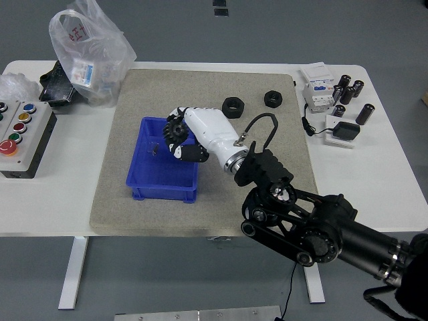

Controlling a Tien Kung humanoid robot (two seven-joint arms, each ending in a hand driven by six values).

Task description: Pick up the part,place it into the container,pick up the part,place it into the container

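Two black parts [234, 106] are waiting on the grey mat [134, 200] | right hand [182, 137] is hovering over the blue container [157, 188], fingers curling around a third dark part [175, 127] for release inside | left arm unseen

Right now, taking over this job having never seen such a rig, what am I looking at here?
One picture, from a camera high on the robot, looking down over a white table. The black arm from the lower right ends in a white five-fingered right hand, curled around a black ring-shaped part over the open blue plastic bin. The bin sits on a grey felt mat. Two more black ring-shaped nuts lie on the mat behind. A box of coloured buttons sits far left, a clear plastic bag behind. The left arm is out of view.
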